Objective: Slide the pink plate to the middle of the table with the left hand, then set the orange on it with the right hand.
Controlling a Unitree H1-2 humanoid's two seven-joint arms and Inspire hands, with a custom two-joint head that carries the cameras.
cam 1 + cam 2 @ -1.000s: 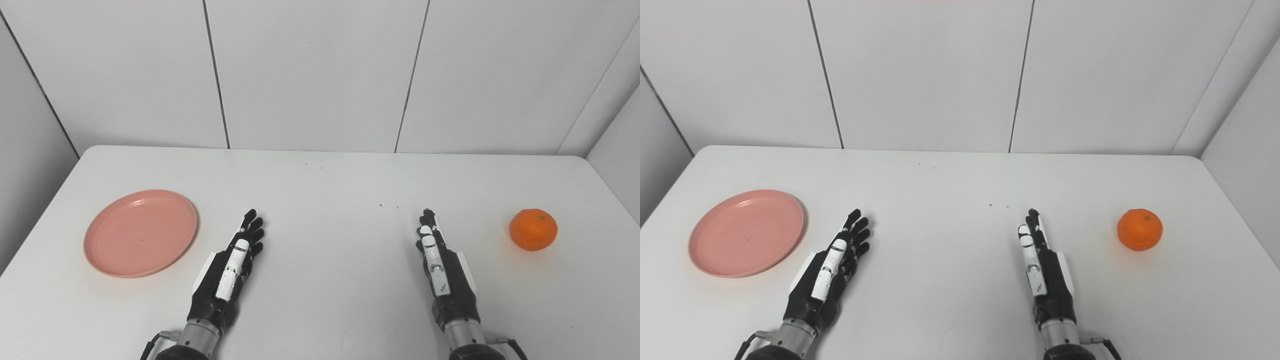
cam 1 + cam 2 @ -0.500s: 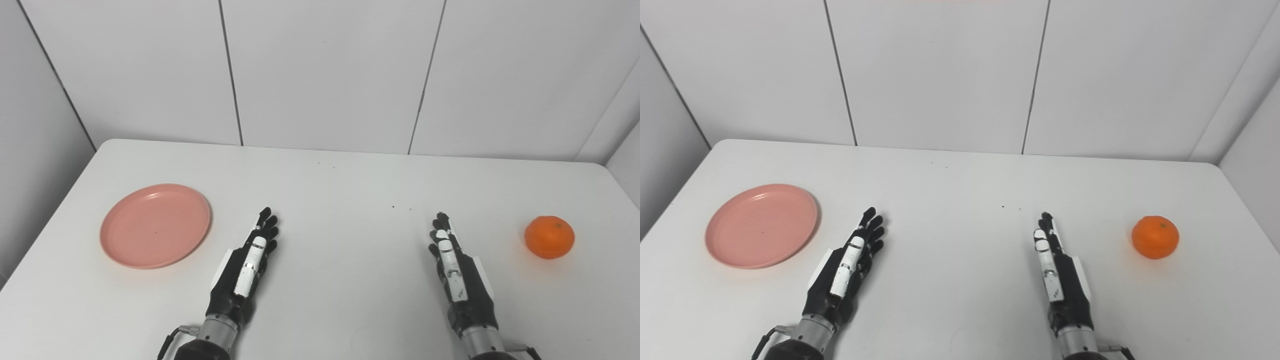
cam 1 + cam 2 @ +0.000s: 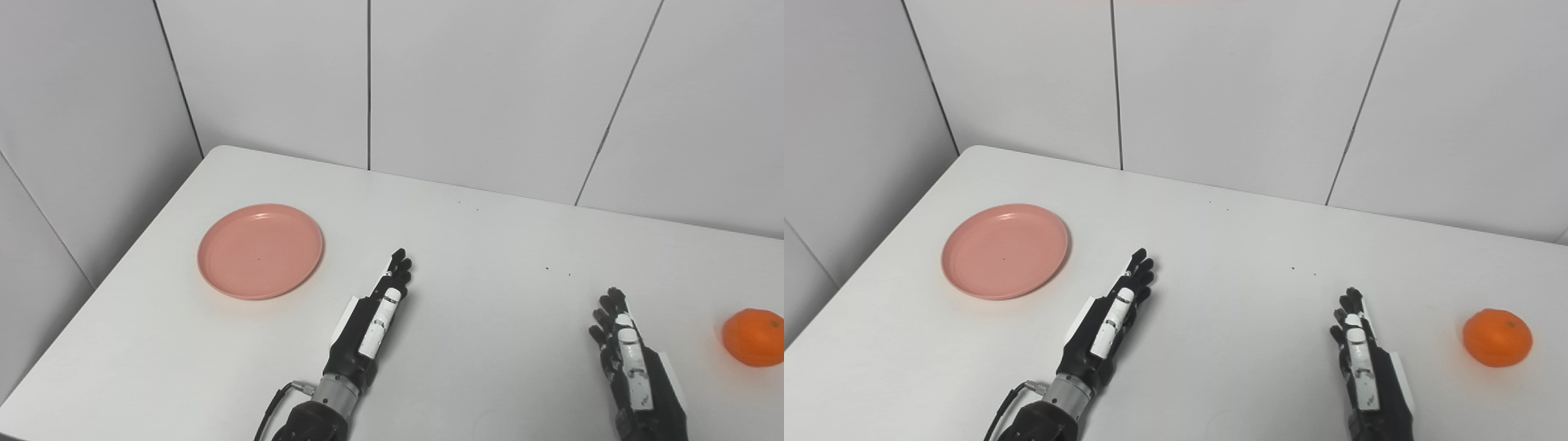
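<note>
Positions are given relative to the plate.

Nearest the camera: the right hand (image 3: 1366, 367) enters at the bottom edge, far to the right of the plate and nearer the viewer. Its fingers are straight and spread slightly, pointing away over the bench (image 3: 1213, 294). It holds nothing. Whether the palm rests on the bench or hovers just above it cannot be told.

The left hand (image 3: 1105, 318) lies right of the plate and a little nearer, close to it but apart. The fingers (image 3: 1139, 275) are extended and slightly apart, angled up and to the right. It is empty. A cable shows at its wrist.

The orange (image 3: 1497, 337) sits on the bench far right of the plate, to the right of the right hand and apart from it. It is untouched.

The plate (image 3: 1006, 251) is pink and lies flat and upright on the left part of the bench, near the left edge. Nothing is on it. It is not at the middle of the bench.

Farthest: a few dark specks on the bench, right of the plate and further back. A white panelled wall stands behind the bench.
</note>
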